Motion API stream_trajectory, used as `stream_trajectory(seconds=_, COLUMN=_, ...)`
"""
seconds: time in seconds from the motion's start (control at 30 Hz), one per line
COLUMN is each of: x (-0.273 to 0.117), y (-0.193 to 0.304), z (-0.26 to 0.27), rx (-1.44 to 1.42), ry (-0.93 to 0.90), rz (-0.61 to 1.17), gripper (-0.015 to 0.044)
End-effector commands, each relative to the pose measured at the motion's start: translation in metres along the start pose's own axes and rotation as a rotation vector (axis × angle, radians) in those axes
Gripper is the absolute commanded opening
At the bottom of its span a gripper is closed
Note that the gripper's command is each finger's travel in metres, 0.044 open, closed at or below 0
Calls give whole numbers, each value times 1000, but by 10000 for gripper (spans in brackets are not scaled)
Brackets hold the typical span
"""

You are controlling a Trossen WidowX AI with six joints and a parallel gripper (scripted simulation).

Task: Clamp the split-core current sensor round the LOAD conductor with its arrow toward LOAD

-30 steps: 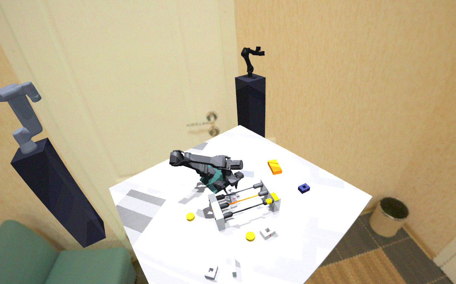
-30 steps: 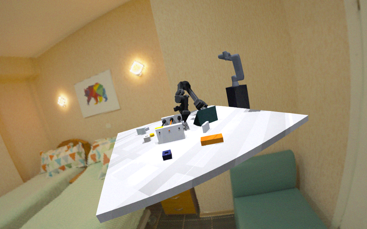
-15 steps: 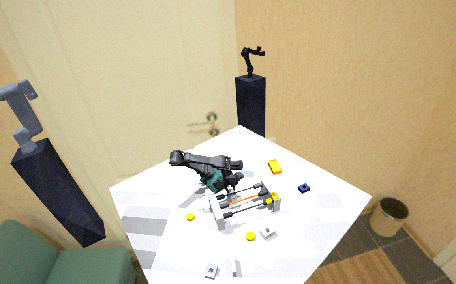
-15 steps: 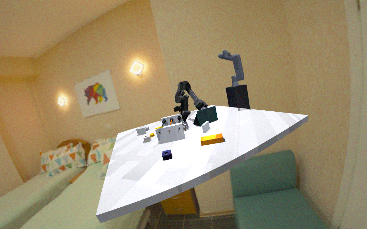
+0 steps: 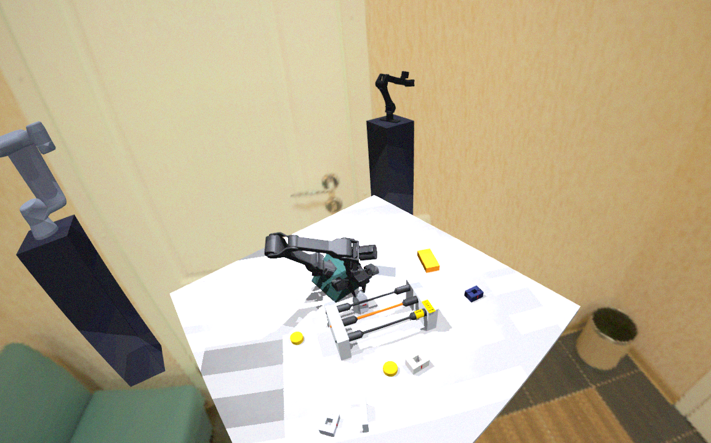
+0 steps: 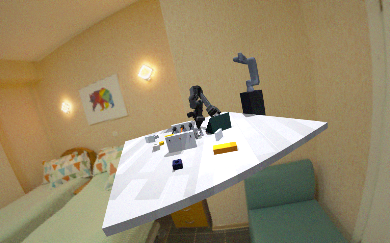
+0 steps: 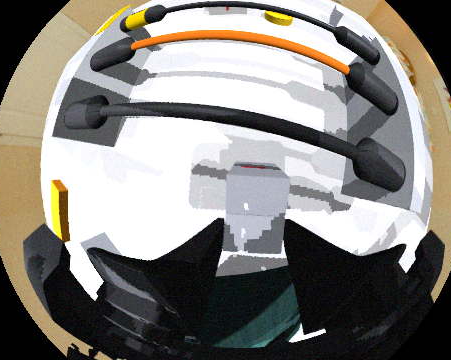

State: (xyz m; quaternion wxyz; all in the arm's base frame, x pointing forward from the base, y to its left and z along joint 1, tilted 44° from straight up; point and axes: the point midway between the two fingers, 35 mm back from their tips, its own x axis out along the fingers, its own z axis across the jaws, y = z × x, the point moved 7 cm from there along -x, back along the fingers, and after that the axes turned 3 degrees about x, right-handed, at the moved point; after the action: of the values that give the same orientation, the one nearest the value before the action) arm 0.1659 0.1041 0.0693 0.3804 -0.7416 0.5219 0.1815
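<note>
The light grey sensor (image 5: 361, 303) (image 6: 199, 132) (image 7: 257, 192) stands low at the table, beside the rack's nearest black conductor (image 5: 374, 299) (image 7: 225, 115). My gripper (image 5: 364, 290) (image 6: 199, 127) (image 7: 253, 224) points down and is shut on it, one finger on each side. A small red mark shows at its top edge; its arrow and jaw opening cannot be made out in the wrist view. The black conductor with the yellow band (image 5: 418, 314) (image 7: 136, 20) is the farthest of three from my gripper, past the orange conductor (image 5: 380, 311) (image 7: 235, 34). The marker's lettering is unreadable.
The rack's end plates (image 5: 338, 335) (image 6: 181, 143) bound the conductors. A dark teal wedge (image 5: 333, 283) (image 6: 220, 123) stands close behind my gripper. A yellow-orange block (image 5: 428, 259) (image 6: 225, 147), a navy block (image 5: 473, 293) (image 6: 177, 164), white blocks (image 5: 417, 363) and yellow discs (image 5: 297, 337) surround the rack.
</note>
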Motion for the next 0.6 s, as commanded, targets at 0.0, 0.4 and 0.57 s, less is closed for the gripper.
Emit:
stream_trajectory(seconds=0.0, x=-3, y=15, z=1, rx=-6, ry=5, rz=4, gripper=0)
stream_trajectory(seconds=0.4, x=-4, y=24, z=1, rx=-7, ry=8, rz=2, gripper=26)
stream_trajectory(seconds=0.57, x=-4, y=24, z=1, rx=-7, ry=8, rz=2, gripper=157)
